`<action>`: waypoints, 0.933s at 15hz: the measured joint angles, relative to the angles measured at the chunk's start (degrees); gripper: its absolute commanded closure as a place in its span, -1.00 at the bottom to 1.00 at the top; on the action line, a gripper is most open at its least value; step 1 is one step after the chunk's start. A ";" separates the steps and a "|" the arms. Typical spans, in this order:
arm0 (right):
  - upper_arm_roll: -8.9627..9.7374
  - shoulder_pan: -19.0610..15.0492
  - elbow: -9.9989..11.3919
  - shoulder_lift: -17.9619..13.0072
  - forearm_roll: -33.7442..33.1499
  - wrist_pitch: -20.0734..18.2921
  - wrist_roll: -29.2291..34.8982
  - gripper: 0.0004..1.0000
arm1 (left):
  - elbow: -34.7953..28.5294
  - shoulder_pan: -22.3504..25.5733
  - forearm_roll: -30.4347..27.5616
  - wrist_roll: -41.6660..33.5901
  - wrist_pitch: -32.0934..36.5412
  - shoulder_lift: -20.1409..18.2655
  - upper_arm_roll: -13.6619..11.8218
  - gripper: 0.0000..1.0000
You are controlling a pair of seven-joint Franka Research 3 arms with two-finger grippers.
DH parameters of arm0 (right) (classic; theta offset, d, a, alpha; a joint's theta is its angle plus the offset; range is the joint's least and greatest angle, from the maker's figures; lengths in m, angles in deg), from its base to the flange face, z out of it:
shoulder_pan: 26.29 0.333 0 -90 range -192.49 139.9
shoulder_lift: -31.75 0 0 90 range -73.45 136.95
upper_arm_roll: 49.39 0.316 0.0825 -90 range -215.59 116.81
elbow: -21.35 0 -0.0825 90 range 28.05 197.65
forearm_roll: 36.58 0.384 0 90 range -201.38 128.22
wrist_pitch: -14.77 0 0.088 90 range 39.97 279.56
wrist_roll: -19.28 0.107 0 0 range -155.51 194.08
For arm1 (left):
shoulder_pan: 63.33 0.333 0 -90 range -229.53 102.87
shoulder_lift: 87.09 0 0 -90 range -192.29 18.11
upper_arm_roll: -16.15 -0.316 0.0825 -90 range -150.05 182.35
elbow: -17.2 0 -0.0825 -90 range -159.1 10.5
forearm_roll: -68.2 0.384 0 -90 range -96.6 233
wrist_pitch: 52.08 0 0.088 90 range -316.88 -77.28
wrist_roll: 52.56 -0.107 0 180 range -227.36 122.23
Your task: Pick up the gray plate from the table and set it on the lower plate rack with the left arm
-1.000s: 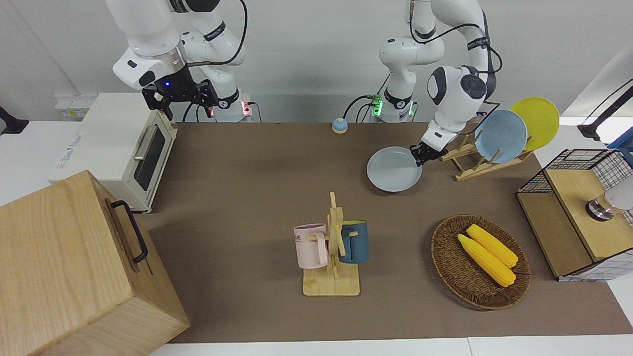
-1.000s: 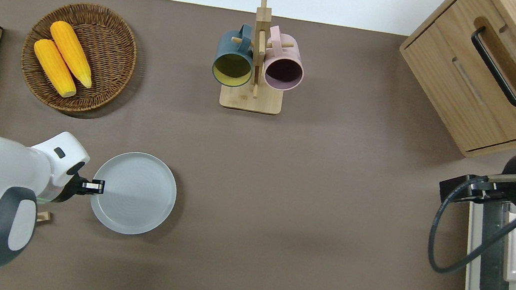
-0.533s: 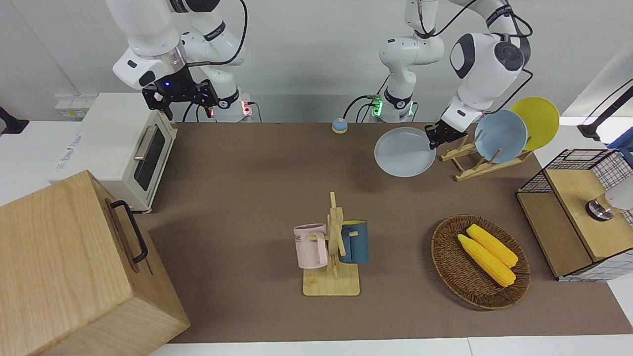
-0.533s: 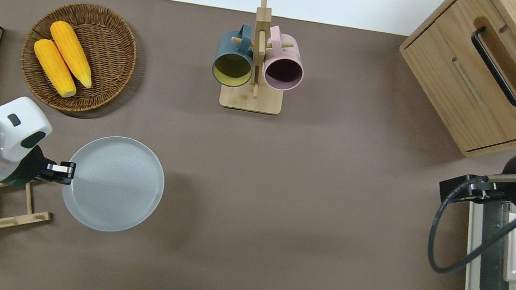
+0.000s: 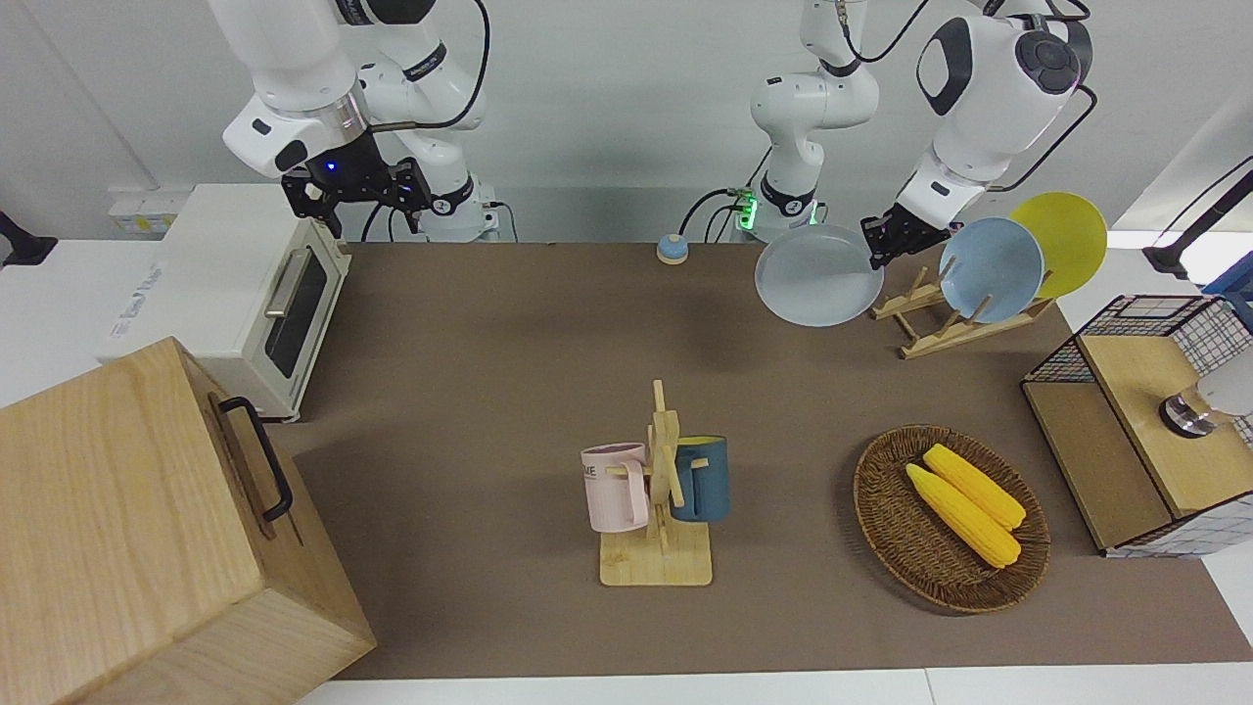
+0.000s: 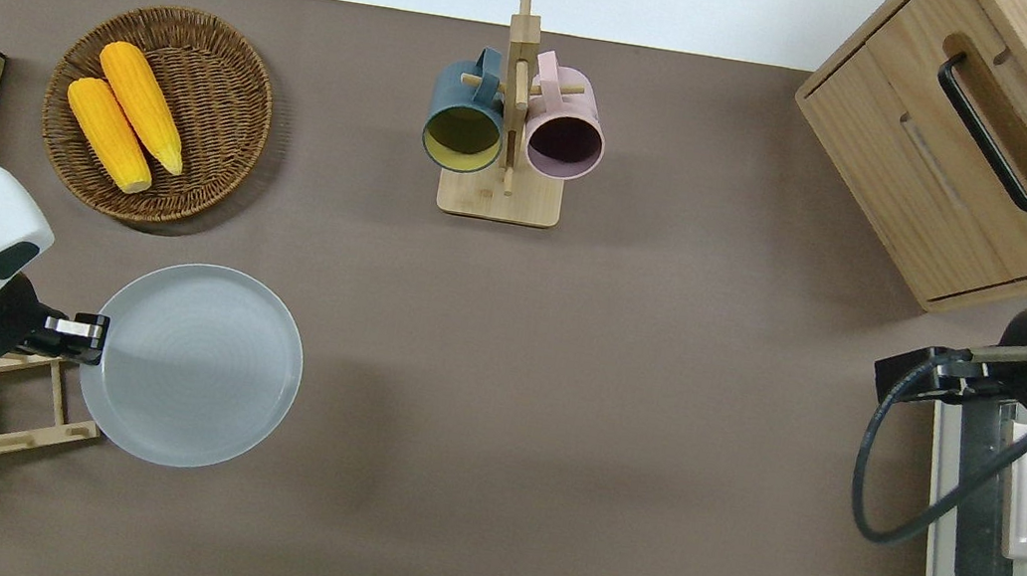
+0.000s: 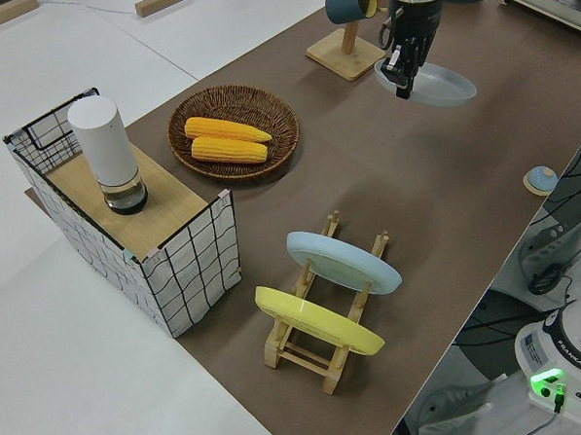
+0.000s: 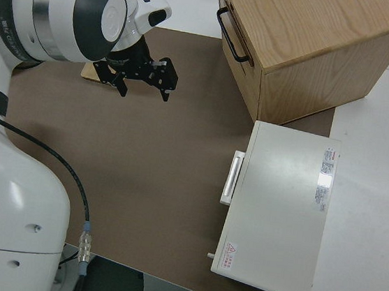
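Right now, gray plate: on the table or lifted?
Lifted. The left gripper grips the gray plate by its rim, clear of the table.

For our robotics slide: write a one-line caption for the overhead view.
Left gripper holds the gray plate by its rim, aloft beside the plate rack.

Plates: three — gray plate [image 5: 818,275], light blue plate [image 5: 991,269], yellow plate [image 5: 1065,238]
Mugs: two — pink mug [image 5: 617,487], dark blue mug [image 5: 703,478]
Corn cobs: two — first corn cob [image 5: 975,485], second corn cob [image 5: 960,516]
Baskets: one wicker basket [image 5: 886,524]
Plate racks: one plate rack [image 5: 938,328]
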 measured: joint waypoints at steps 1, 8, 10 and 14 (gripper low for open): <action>0.00 0.00 0.00 0.00 0.00 0.00 0.00 -0.97 | 0.00 0.00 1.06 0.00 0.15 0.06 0.02 1.00; 0.00 0.00 0.00 0.00 0.00 0.00 0.00 -0.97 | 0.81 -0.32 19.88 6.58 4.59 0.72 3.88 1.00; 0.00 0.00 0.00 0.00 0.00 0.00 0.00 -0.97 | 0.83 -0.60 25.47 8.31 6.20 1.14 4.91 1.00; 0.00 0.00 0.00 0.00 0.00 0.00 0.00 -0.97 | 0.89 -0.68 36.80 8.91 10.21 2.04 5.51 1.00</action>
